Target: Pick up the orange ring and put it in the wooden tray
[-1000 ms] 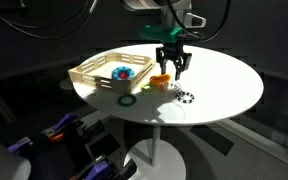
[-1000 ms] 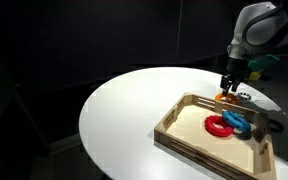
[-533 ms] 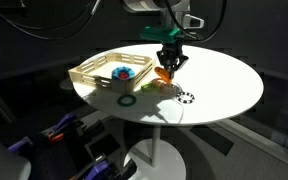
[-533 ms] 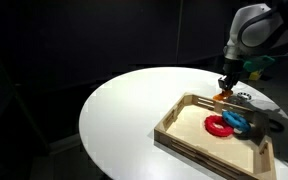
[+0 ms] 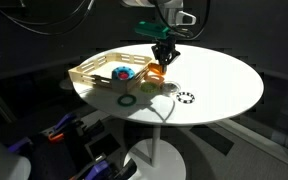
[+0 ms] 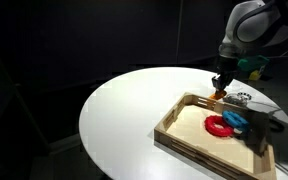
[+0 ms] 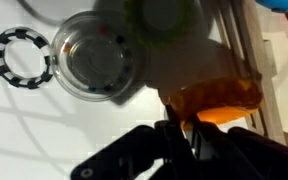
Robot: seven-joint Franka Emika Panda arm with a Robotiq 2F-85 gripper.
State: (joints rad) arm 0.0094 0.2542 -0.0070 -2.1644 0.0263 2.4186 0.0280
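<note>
Wrist view shows the gripper (image 7: 191,132) clamped on the orange ring (image 7: 219,95). In an exterior view, the ring is still down at the white table (image 5: 219,85), beside the wooden tray (image 5: 89,64), so the carry-over likely comes next.

Arm reaching down from the top of the frame, gripper (image 5: 162,63) clamped on the orange ring (image 5: 158,72).

In both exterior views the pale wrist sits near the top edge, right of centre, and the dark gripper (image 6: 220,87) hangs from it pointing straight down. In the wrist view its black fingers (image 7: 144,152) enter from the bottom edge, drawn close together, pinching the ring's rim at lower centre.
</note>
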